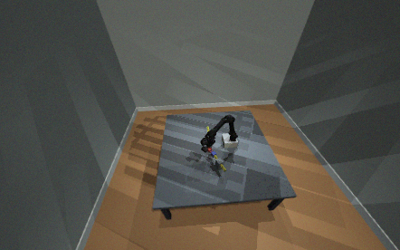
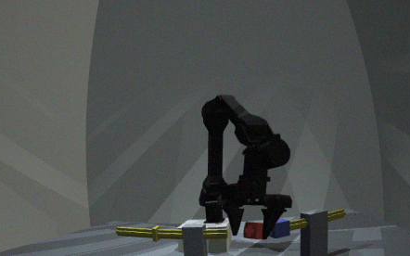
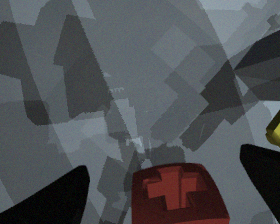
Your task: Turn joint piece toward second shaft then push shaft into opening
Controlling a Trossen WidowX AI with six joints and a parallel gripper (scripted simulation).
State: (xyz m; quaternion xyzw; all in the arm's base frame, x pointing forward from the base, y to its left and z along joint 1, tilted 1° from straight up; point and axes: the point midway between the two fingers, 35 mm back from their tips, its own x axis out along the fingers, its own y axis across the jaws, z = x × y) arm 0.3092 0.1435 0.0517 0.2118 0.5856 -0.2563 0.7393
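Note:
The red joint piece [image 1: 209,149] [image 2: 253,230] [image 3: 181,200] has a cross-shaped opening, which shows in the wrist view. A blue part [image 1: 214,154] [image 2: 281,228] joins it to the fixed yellow shaft [image 1: 223,167] [image 2: 336,214], held in a grey block [image 2: 313,238]. The second yellow shaft [image 1: 208,129] [image 2: 135,231] [image 3: 279,129] has a collar and runs through another grey block [image 2: 194,242]; its end is right of the joint piece in the wrist view, apart from it. My gripper [image 1: 204,149] [image 2: 250,236] [image 3: 165,164] is open and low, its fingers on either side of the joint piece. Contact cannot be told.
The white base [image 1: 229,143] under the arm stands on the dark table [image 1: 182,192], behind the shafts in the exterior view. The arm reaches over the shafts. The second shaft's block stands near the right finger in the wrist view.

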